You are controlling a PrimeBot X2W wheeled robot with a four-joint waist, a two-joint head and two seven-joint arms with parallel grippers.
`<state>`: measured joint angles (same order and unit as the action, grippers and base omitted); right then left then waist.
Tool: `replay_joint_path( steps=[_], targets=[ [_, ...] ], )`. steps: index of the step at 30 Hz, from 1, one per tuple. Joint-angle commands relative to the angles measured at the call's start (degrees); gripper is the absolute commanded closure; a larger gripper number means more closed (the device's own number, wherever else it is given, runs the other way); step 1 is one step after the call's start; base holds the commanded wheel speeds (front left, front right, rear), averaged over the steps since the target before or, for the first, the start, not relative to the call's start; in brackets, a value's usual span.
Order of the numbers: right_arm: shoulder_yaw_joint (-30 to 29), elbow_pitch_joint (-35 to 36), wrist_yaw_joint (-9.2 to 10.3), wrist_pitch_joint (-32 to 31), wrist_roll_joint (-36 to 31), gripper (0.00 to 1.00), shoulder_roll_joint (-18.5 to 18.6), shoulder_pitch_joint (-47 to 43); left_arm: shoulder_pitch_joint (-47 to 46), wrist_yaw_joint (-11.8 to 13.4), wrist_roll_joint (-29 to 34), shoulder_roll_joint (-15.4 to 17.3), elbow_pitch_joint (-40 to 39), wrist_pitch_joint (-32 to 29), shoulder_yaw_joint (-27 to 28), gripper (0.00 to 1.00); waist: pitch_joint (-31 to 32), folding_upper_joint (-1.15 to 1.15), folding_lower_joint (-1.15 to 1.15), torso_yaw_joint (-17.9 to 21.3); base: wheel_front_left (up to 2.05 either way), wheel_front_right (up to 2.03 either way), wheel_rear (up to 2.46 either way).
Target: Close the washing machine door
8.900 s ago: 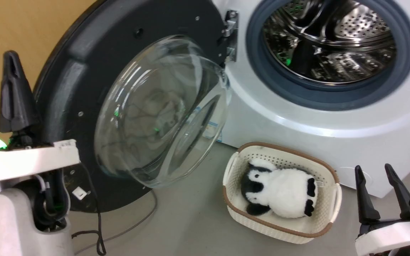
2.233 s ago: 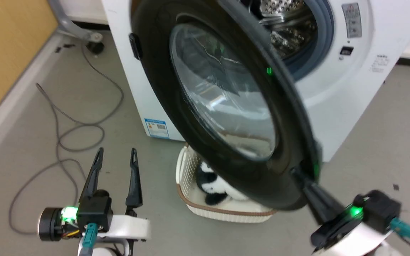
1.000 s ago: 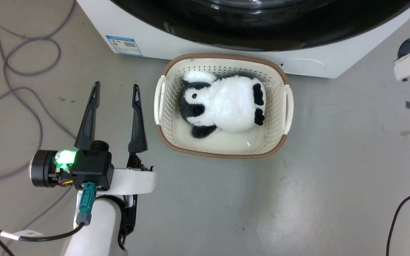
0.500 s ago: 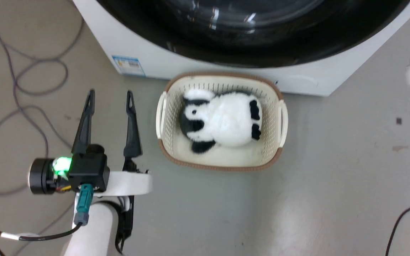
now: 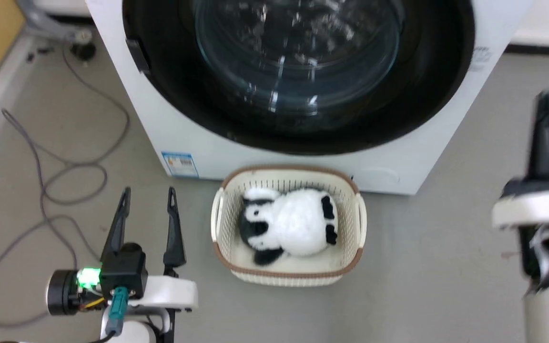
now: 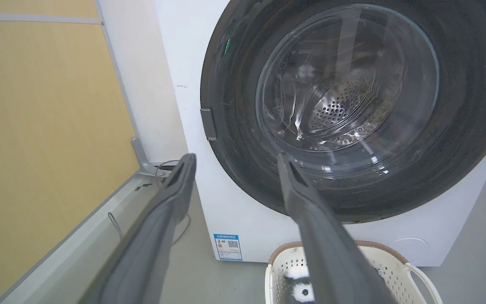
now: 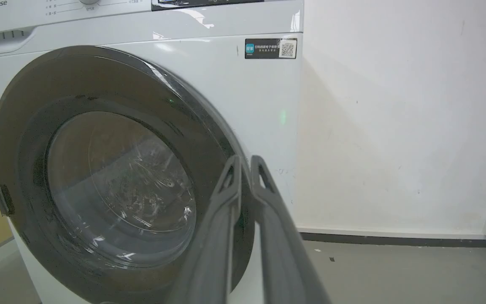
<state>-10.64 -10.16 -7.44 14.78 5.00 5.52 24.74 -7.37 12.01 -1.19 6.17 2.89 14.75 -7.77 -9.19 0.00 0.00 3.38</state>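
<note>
The washing machine (image 5: 127, 95) is white and stands at the top of the head view. Its round black-rimmed washing machine door (image 5: 298, 62) lies flat against its front, with the steel drum showing through the glass. The door (image 6: 348, 101) spans the left wrist view, and it (image 7: 120, 181) sits at the left of the right wrist view. My left gripper (image 5: 148, 193) hovers open over the floor, left of the basket, well clear of the door, and its fingers (image 6: 234, 158) hold nothing. My right gripper (image 5: 548, 102) is shut and empty, off to the door's right; its fingers (image 7: 246, 162) almost touch.
A cream basket (image 5: 219, 214) holding a black-and-white panda plush (image 5: 289, 224) sits on the grey floor just in front of the machine. Grey cables (image 5: 60, 171) loop on the floor at the left, near a yellow wall (image 6: 44, 126). A white wall (image 7: 395, 126) stands to the right.
The head camera has tilted up, bringing more of the door into view. The door, wide open at first and then half swung, now lies against the machine. My right gripper is off the door's edge.
</note>
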Motion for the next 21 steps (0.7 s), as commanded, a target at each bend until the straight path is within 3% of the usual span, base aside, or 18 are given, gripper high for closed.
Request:
replay_joint_path(
  steps=[1,2,9,20,21],
  targets=[
    [1.34,0.66,-0.05,0.22,-0.44,0.05,-0.77,-2.92,1.27,0.27,0.15,0.25,0.32,0.25,0.25,0.00,2.70,0.00,0.00,0.26,0.00,0.00,0.00],
    [1.75,1.34,-0.05,0.22,-0.80,0.00,-1.07,-4.22,1.71,0.29,0.18,0.25,0.44,0.25,0.27,0.00,3.32,0.00,0.00,0.26,0.00,0.00,0.00],
    [3.25,5.11,-0.05,0.22,-2.41,0.00,-2.54,-13.51,4.60,0.33,0.33,0.22,0.76,0.25,-0.13,0.00,7.61,0.00,0.00,-0.30,0.00,0.00,0.00],
    [5.17,6.89,-0.05,0.22,5.03,0.00,-2.63,-22.16,6.75,-0.38,0.40,0.32,0.42,0.25,-0.54,0.00,9.38,0.00,0.00,-0.72,0.00,0.00,0.00],
    [5.12,6.58,0.00,-0.02,4.62,1.00,-2.36,-21.70,6.07,-0.29,0.49,0.12,0.47,-0.01,-0.53,1.00,9.39,0.00,0.00,-0.72,0.00,0.00,0.00]
  ],
)
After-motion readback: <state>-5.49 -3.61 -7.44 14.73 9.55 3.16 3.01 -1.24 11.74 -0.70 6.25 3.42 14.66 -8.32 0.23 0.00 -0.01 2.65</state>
